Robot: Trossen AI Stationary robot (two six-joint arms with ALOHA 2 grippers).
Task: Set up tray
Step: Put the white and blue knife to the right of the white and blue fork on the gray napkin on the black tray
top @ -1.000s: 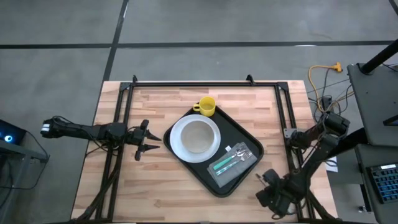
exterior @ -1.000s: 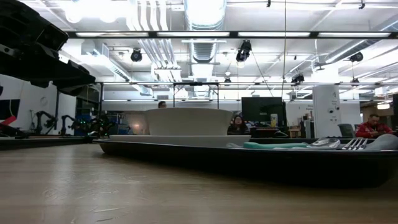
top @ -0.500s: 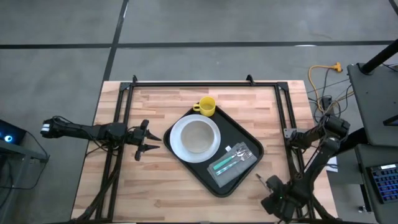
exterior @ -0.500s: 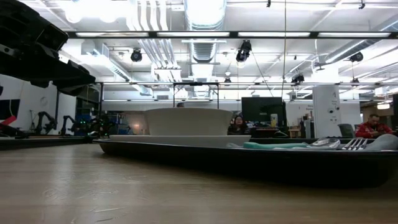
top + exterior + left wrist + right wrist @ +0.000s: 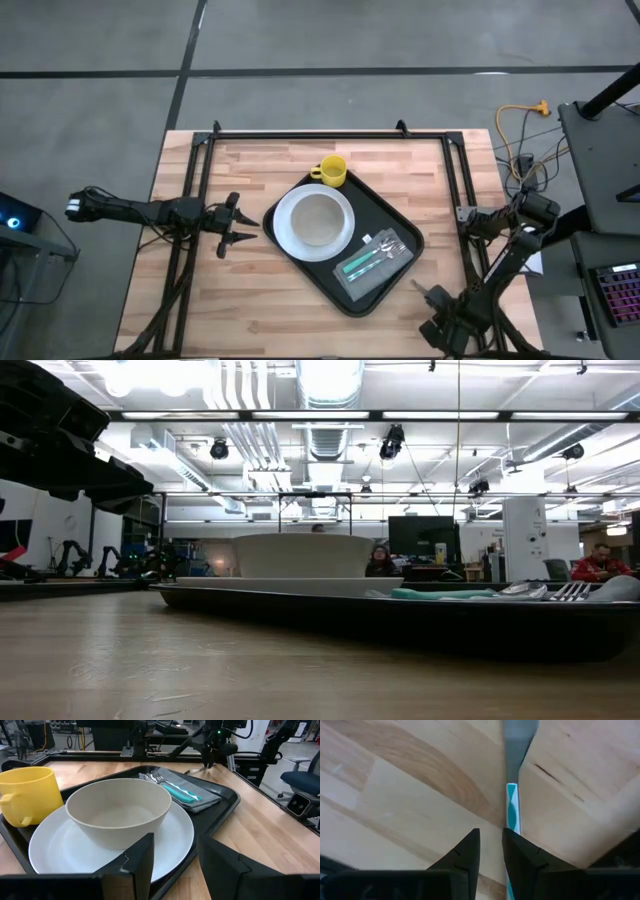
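The black tray [image 5: 392, 214] lies askew mid-table. On it rest a white plate [image 5: 283, 236] with a beige bowl [image 5: 318, 217], a yellow mug [image 5: 333, 171] at its far corner, and a grey napkin with teal-handled cutlery [image 5: 378, 255]. My left gripper [image 5: 245, 227] is open and level, just left of the tray; in the left wrist view its fingers [image 5: 145, 857] frame the plate [image 5: 175, 832] without touching. My right gripper [image 5: 425, 293] hovers over bare wood by the tray's near right corner, part shut above a teal-handled utensil [image 5: 416, 286]. My right gripper [image 5: 491, 837] does not hold the utensil; its teal handle [image 5: 513, 810] passes beneath the right-hand finger. The handle runs out past the fingertips, and the grey metal end [image 5: 519, 740] points on ahead over the wood.
Black frame rails [image 5: 300, 133] run along the table's far, left and right sides. Bare wood [image 5: 250, 300] lies near and left of the tray. Cables and a dark bench [image 5: 600, 150] stand off the right edge. People sit in the room beyond [image 5: 600, 563].
My right arm has shifted a little toward the table's near edge, and its gripper has stayed by the tray's near right corner. The tray and the things on it have not moved.
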